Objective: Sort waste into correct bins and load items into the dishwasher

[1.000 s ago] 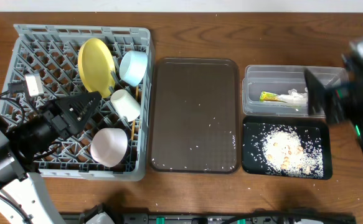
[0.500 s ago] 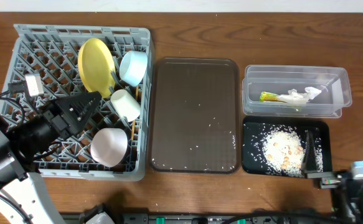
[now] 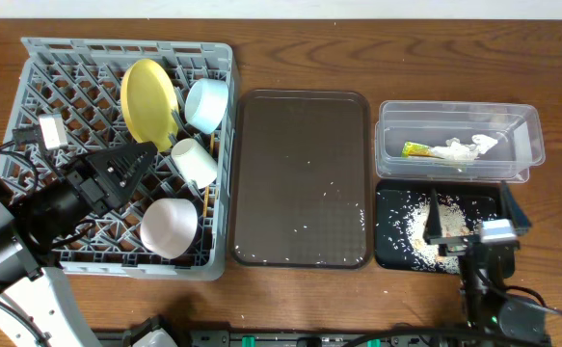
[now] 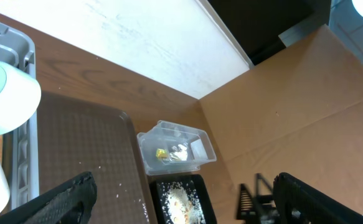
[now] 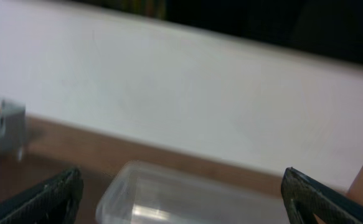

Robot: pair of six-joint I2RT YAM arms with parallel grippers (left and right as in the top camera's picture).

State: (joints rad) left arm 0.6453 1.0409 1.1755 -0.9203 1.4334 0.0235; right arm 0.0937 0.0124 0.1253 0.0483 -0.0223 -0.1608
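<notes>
Waste lies sorted by kind. The yellow-green wrapper (image 3: 416, 149) and the crumpled tissue (image 3: 469, 147) share the clear tub (image 3: 526, 145) at the far right of the surface (image 3: 550, 58), so dry rubbish is together. The rice crumbs (image 3: 420, 229) are heaped in the black tray (image 3: 388, 258) just in front of it, which keeps food scraps apart. A few stray grains dot the brown serving tray (image 3: 303, 135) in the middle, which carries nothing else.

On the left, the grey dish rack (image 3: 68, 72) holds the crockery. The yellow plate (image 3: 150, 101) stands on edge among the pegs, probably so it drains. The light blue cup (image 3: 206, 104) leans just beside it. A white bowl (image 3: 170, 226) is tipped on its side near the front corner, with a second white vessel (image 3: 194, 162) between it and the cup. A thin pale strip by the rack's right wall may be the chopsticks, but I cannot tell.

The right jaws hang wide apart and empty over the black tray, where crumbs would be let go. The left jaws are equally wide and hold nothing above the rack's near side. Sorting and loading look essentially complete, and only the loose grains seem left.
</notes>
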